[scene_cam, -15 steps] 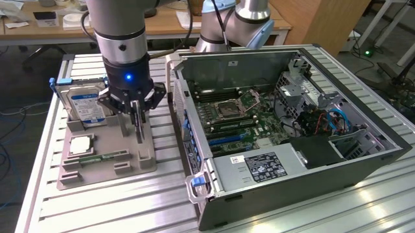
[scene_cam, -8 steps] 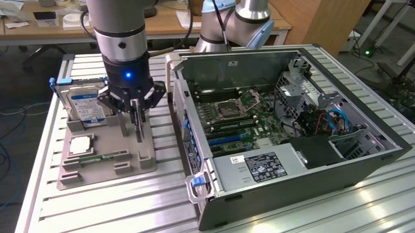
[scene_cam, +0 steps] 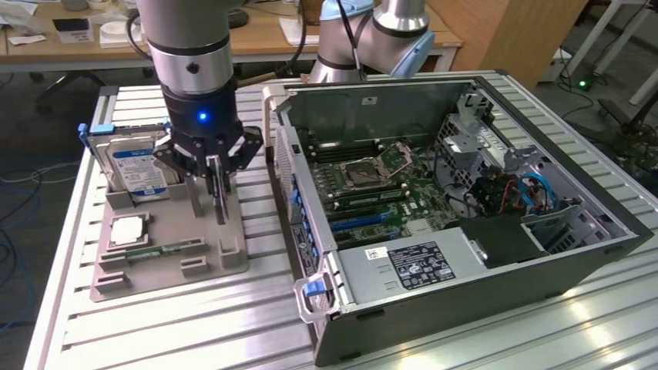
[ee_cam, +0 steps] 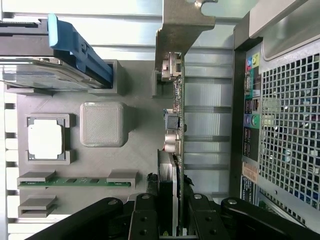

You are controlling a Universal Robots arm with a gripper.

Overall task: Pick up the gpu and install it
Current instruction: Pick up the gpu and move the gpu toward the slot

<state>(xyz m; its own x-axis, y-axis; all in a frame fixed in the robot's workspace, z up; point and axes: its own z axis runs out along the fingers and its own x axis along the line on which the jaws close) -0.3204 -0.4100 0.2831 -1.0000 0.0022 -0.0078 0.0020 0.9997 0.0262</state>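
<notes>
**Position.** The end effector [scene_cam: 213, 173] stands over the grey parts holder [scene_cam: 206, 266] on the tabletop [scene_cam: 185, 331], at the exterior view's left of the open computer case [scene_cam: 432, 308].

**Grip.** The end effector is clenched on the gpu [scene_cam: 219, 202]. In the wrist view its fingers [ee_cam: 145, 220] sit against both faces of the card, with the card's edge between them.

**Location of the gpu.** It sits directly below the end effector and shows in the exterior view as a narrow upright strip reaching down to the holder. Whether its lower edge has cleared the holder cannot be told.

**Long axis.** In the wrist view the gpu [ee_cam: 177, 125] is seen edge-on. It runs straight away from the end effector [ee_cam: 172, 225] to the silver bracket [ee_cam: 184, 30] at its far end, and this line lies parallel to the perforated wall of the case [ee_cam: 290, 125] just beside it.

**Governing relation.** The motherboard [scene_cam: 381, 185] lies inside the case, to the exterior view's right of the held card, with the case wall between them.

**Other contents of the holder.** A hard drive [scene_cam: 139, 169] with a blue label, a square processor [scene_cam: 125, 231] and a narrow memory stick [scene_cam: 165, 250] all sit apart from the end effector.
</notes>
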